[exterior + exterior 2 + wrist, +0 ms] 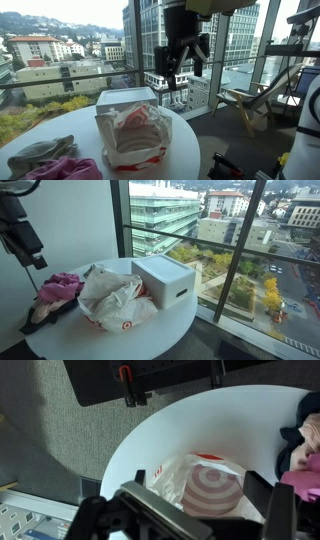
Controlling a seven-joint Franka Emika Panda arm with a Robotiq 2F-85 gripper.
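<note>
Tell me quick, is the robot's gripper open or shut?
Gripper: open, holding nothing, up over the plastic bag.

One round table (60,340) holds one white box (165,280), one plastic bag (115,300), one pink cloth (62,285) and one grey cloth (35,152)

A white box (165,280) is seen mid-frame on a round white worktop (150,335) in an exterior view, with a pink cloth (60,285) heaped at middle left. A grey cloth (35,155) is laid at lower left, and a wooden chair (245,105) is seen at right.
</note>
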